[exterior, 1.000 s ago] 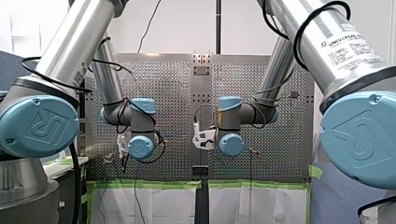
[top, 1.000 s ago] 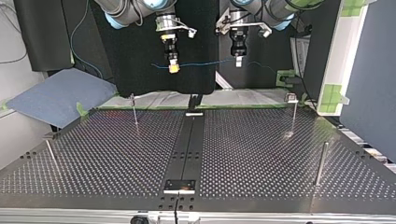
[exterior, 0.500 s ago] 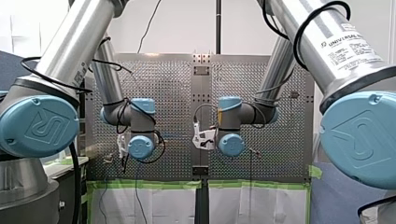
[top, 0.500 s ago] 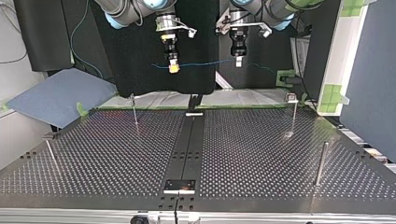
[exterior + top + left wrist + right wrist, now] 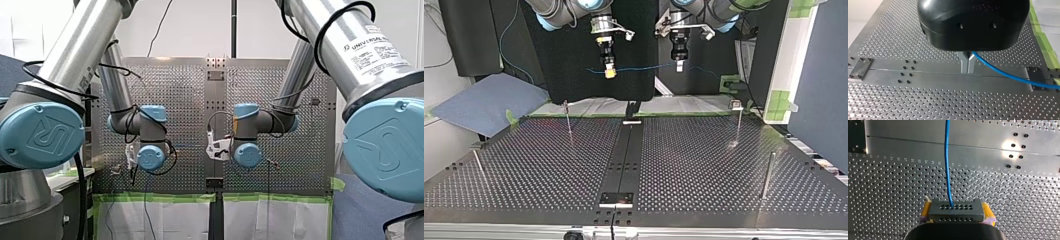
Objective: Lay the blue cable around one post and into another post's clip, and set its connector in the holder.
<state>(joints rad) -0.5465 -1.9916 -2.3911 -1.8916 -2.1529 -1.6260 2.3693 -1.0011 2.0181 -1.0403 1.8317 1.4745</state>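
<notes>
In the top view the blue cable (image 5: pixel 639 67) hangs taut between my two grippers, high above the perforated table (image 5: pixel 549 165). My right gripper (image 5: pixel 609 71), at that view's left, is shut on the cable's dark grey connector (image 5: pixel 955 213), which sits between its yellow pads (image 5: pixel 926 210). From the connector the cable (image 5: pixel 947 160) runs straight ahead. My left gripper (image 5: pixel 679 65) is shut on the cable. In the left wrist view its metal fingers (image 5: pixel 964 62) pinch the cable (image 5: pixel 1008 74), which trails off to one side.
Thin posts stand on the table: one (image 5: pixel 568 119) at the top view's back left, one (image 5: pixel 738 122) at the back right, one (image 5: pixel 767 175) near the right edge, one (image 5: pixel 478 164) at the left edge. A small bracket (image 5: pixel 615 199) sits on the dark centre strip (image 5: pixel 624 155).
</notes>
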